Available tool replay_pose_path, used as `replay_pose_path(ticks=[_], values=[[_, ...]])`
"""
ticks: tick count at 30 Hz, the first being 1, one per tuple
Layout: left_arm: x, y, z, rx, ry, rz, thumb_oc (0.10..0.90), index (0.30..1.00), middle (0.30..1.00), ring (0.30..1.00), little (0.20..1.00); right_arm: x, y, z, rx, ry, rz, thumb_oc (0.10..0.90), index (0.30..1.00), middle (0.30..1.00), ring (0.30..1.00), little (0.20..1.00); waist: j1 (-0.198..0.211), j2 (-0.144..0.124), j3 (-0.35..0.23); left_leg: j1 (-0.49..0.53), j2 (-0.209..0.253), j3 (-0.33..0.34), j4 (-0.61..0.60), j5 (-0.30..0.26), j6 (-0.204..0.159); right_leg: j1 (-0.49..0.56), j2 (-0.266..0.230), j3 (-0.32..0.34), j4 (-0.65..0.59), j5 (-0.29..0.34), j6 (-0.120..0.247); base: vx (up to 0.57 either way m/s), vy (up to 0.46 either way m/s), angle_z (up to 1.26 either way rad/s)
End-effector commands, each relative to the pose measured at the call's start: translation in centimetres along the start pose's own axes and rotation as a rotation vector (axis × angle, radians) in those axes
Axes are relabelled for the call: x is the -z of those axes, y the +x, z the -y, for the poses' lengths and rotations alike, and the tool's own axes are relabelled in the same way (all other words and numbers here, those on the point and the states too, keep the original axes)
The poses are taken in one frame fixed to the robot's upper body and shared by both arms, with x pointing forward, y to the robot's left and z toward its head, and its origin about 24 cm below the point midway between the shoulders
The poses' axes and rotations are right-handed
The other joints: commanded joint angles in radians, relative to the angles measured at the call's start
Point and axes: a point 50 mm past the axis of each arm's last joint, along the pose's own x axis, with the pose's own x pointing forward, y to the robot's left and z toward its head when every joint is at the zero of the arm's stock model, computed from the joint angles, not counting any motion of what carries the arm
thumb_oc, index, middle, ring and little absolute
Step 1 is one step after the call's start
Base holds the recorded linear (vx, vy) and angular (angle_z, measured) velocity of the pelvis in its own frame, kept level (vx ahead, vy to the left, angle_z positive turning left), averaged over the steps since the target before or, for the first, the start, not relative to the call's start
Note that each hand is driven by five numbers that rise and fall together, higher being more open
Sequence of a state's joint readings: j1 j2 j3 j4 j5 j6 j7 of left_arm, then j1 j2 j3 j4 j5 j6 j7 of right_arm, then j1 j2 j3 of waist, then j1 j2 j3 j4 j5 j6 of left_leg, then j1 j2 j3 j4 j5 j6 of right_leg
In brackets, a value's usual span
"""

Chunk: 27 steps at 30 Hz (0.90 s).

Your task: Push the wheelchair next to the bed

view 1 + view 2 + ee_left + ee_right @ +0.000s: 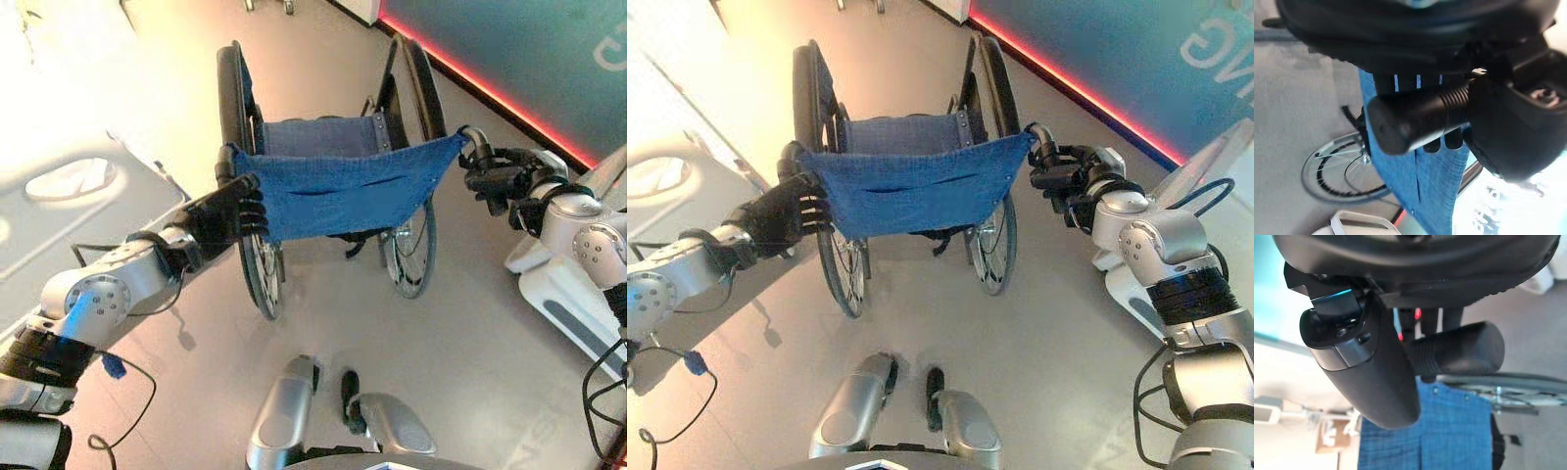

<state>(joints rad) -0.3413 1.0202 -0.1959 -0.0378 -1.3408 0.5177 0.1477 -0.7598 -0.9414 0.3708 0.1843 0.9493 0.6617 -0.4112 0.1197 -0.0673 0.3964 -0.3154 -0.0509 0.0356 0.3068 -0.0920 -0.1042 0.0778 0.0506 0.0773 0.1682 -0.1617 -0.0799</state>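
Observation:
A wheelchair (333, 176) with a blue cloth backrest (911, 186) and black wheels stands on the floor right in front of me, its back toward me. My left hand (230, 211) is curled round the left push handle (1415, 115), fingers and thumb wrapped about the black ribbed grip. At the other side my right hand (500, 176) holds the right push handle (1457, 350) the same way. A white bed (69, 211) lies along the left, close beside the wheelchair's left wheel (260, 269).
A dark wall panel with a red glowing strip (490, 83) runs along the floor on the right, past the right wheel (411, 250). Grey floor (304, 49) stretches ahead of the wheelchair. A white base of some device (568, 294) sits at the right.

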Motion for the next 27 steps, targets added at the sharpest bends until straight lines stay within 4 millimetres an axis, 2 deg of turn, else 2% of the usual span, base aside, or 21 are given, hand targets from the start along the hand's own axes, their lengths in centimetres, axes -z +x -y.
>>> replay_pose_path(ticks=[1,3,5,7,9,10,11,12,13,14,16,17,18,19,20,21,22,23,25,26,27], values=[[-7.7,-3.2,1.0,0.076,0.017,0.472,0.4,0.3,0.3,0.3,0.3,-4.4,-2.2,-3.0,-0.226,0.007,0.261,0.4,0.3,0.3,0.3,0.3,0.017,0.073,-0.187,-0.033,-0.004,0.077,-0.206,0.398,0.018,0.088,0.108,-0.085,-0.048,0.073,0.064,0.73,0.068,-0.32],[-7.4,-3.3,1.1,0.075,0.02,0.481,0.4,0.3,0.3,0.3,0.3,-4.0,-2.0,-3.2,-0.232,0.0,0.266,0.4,0.3,0.3,0.3,0.3,0.037,0.079,-0.192,-0.039,-0.024,0.094,-0.252,0.389,0.026,0.131,0.12,-0.056,-0.035,0.026,0.063,0.61,0.055,-0.37],[-7.9,-3.4,1.1,0.072,0.015,0.485,0.4,0.3,0.3,0.3,0.3,-3.9,-1.7,-3.8,-0.246,0.01,0.267,0.4,0.3,0.3,0.3,0.3,0.044,0.076,-0.213,-0.005,-0.03,0.111,-0.231,0.321,0.056,0.139,0.117,-0.051,-0.002,-0.016,0.072,0.53,0.057,-0.72],[-8.3,-3.3,1.1,0.064,0.004,0.471,0.4,0.3,0.3,0.3,0.3,-3.6,-1.3,-4.2,-0.256,0.01,0.257,0.4,0.3,0.3,0.3,0.3,0.051,0.054,-0.245,0.024,-0.049,0.118,-0.169,0.256,0.095,0.158,0.102,-0.065,0.062,-0.031,0.098,0.5,0.044,-0.54],[-8.5,-3.2,1.1,0.065,0.008,0.447,0.4,0.3,0.3,0.3,0.3,-3.5,-1.2,-4.0,-0.249,0.008,0.251,0.4,0.3,0.3,0.3,0.3,0.061,0.042,-0.266,0.046,-0.051,0.134,-0.143,0.206,0.127,0.135,0.097,-0.098,0.21,0.025,0.134,0.41,0.045,0.12],[-8.6,-3.0,1.0,0.069,0.007,0.435,0.4,0.3,0.3,0.3,0.3,-3.6,-1.1,-4.0,-0.246,0.01,0.252,0.4,0.3,0.3,0.3,0.3,0.069,0.046,-0.275,0.059,-0.042,0.131,-0.134,0.191,0.135,0.099,0.101,-0.12,0.322,0.076,0.16,0.41,0.039,0.08],[-8.7,-2.8,1.0,0.074,0.009,0.426,0.4,0.3,0.3,0.3,0.3,-3.9,-1.1,-4.0,-0.244,0.01,0.256,0.4,0.3,0.3,0.3,0.3,0.072,0.04,-0.279,0.073,-0.046,0.126,-0.123,0.176,0.143,0.076,0.102,-0.129,0.402,0.137,0.193,0.39,0.027,0.06],[-8.7,-2.7,1.0,0.077,0.011,0.421,0.4,0.3,0.3,0.3,0.3,-4.0,-1.0,-4.1,-0.243,0.011,0.255,0.4,0.3,0.3,0.3,0.3,0.07,0.027,-0.279,0.081,-0.062,0.122,-0.119,0.169,0.146,0.066,0.093,-0.127,0.424,0.169,0.215,0.46,-0.003,0.23],[-8.8,-2.6,1.1,0.087,0.018,0.403,0.4,0.3,0.3,0.3,0.3,-4.4,-0.9,-4.2,-0.236,0.008,0.25,0.4,0.3,0.3,0.3,0.3,0.072,0.022,-0.291,0.096,-0.066,0.11,-0.116,0.165,0.146,0.039,0.087,-0.112,0.406,0.228,0.235,0.32,-0.015,0.27],[-8.8,-2.6,1.2,0.09,0.02,0.4,0.4,0.3,0.3,0.3,0.3,-4.5,-0.9,-4.2,-0.233,0.006,0.249,0.4,0.3,0.3,0.3,0.3,0.07,0.021,-0.293,0.099,-0.068,0.106,-0.115,0.164,0.145,0.034,0.082,-0.11,0.391,0.222,0.232,0.42,-0.028,0.27],[-9.1,-2.7,1.5,0.103,0.043,0.395,0.4,0.3,0.3,0.3,0.3,-5.2,-0.7,-3.7,-0.212,-0.006,0.25,0.4,0.3,0.3,0.3,0.3,0.066,0.023,-0.303,0.102,-0.075,0.087,-0.104,0.168,0.133,0.027,0.053,-0.114,0.271,0.146,0.191,0.33,-0.056,0.03],[-9.3,-2.7,2.0,0.115,0.053,0.404,0.4,0.3,0.3,0.3,0.3,-5.8,-0.6,-3.4,-0.197,-0.019,0.261,0.4,0.3,0.3,0.3,0.3,0.061,0.029,-0.302,0.091,-0.076,0.066,-0.076,0.185,0.113,0.035,0.027,-0.14,0.134,0.063,0.146,0.27,-0.112,0.01],[-9.5,-2.8,2.3,0.125,0.06,0.419,0.4,0.3,0.3,0.3,0.3,-6.4,-0.6,-3.0,-0.185,-0.025,0.278,0.4,0.3,0.3,0.3,0.3,0.067,0.032,-0.295,0.076,-0.074,0.057,-0.05,0.196,0.104,0.028,0.0,-0.15,0.052,0.044,0.125,0.24,-0.16,0.11],[-9.8,-2.8,2.6,0.14,0.06,0.437,0.4,0.3,0.3,0.3,0.3,-7.1,-0.6,-2.7,-0.175,-0.028,0.298,0.4,0.3,0.3,0.3,0.3,0.059,0.034,-0.283,0.061,-0.075,0.04,-0.015,0.187,0.096,0.023,-0.025,-0.16,-0.011,0.063,0.119,0.13,-0.156,0.16],[-10.1,-2.8,2.9,0.149,0.06,0.45,0.4,0.3,0.3,0.3,0.3,-7.5,-0.6,-2.5,-0.17,-0.027,0.312,0.4,0.3,0.3,0.3,0.3,0.055,0.036,-0.273,0.058,-0.075,0.033,-0.004,0.182,0.094,0.003,-0.048,-0.158,-0.04,0.086,0.122,0.05,-0.212,0.29],[-10.8,-2.8,3.5,0.165,0.063,0.481,0.4,0.3,0.3,0.3,0.3,-8.6,-0.8,-2.1,-0.155,-0.027,0.346,0.4,0.3,0.3,0.3,0.3,0.041,0.041,-0.246,0.067,-0.072,0.01,0.002,0.147,0.094,-0.048,-0.098,-0.148,-0.083,0.145,0.145,0.02,-0.316,0.43],[-11.6,-2.8,4.2,0.172,0.066,0.512,0.4,0.3,0.3,0.3,0.3,-9.7,-1.1,-2.1,-0.147,-0.03,0.382,0.4,0.3,0.3,0.3,0.3,0.023,0.045,-0.213,0.098,-0.064,-0.017,-0.008,0.099,0.094,-0.103,-0.158,-0.14,-0.122,0.218,0.189,0.1,-0.52,0.63],[-12.4,-2.9,4.6,0.167,0.065,0.534,0.4,0.3,0.3,0.3,0.3,-10.9,-1.7,-2.4,-0.154,-0.036,0.412,0.4,0.3,0.3,0.3,0.3,-0.002,0.042,-0.185,0.153,-0.04,-0.039,-0.033,0.051,0.091,-0.181,-0.228,-0.111,-0.148,0.318,0.241,0.15,-0.443,0.63],[-12.9,-3.0,4.8,0.161,0.06,0.542,0.4,0.3,0.3,0.3,0.3,-11.5,-2.1,-2.5,-0.161,-0.041,0.423,0.4,0.3,0.3,0.3,0.3,-0.016,0.043,-0.165,0.197,-0.017,-0.058,-0.045,0.017,0.091,-0.21,-0.246,-0.091,-0.157,0.351,0.259,0.24,-0.353,0.73],[-13.1,-3.0,4.8,0.157,0.058,0.544,0.4,0.3,0.3,0.3,0.3,-11.8,-2.4,-2.6,-0.168,-0.044,0.426,0.4,0.3,0.3,0.3,0.3,-0.024,0.043,-0.157,0.218,0.003,-0.07,-0.043,0.0,0.09,-0.231,-0.244,-0.075,-0.136,0.351,0.263,0.39,-0.464,0.71],[-13.5,-3.1,4.8,0.155,0.058,0.545,0.4,0.3,0.3,0.3,0.3,-12.2,-2.6,-2.8,-0.175,-0.055,0.426,0.4,0.3,0.3,0.3,0.3,-0.029,0.031,-0.157,0.228,0.033,-0.081,-0.026,-0.015,0.086,-0.241,-0.236,-0.068,-0.111,0.328,0.264,0.44,-0.517,0.61]])
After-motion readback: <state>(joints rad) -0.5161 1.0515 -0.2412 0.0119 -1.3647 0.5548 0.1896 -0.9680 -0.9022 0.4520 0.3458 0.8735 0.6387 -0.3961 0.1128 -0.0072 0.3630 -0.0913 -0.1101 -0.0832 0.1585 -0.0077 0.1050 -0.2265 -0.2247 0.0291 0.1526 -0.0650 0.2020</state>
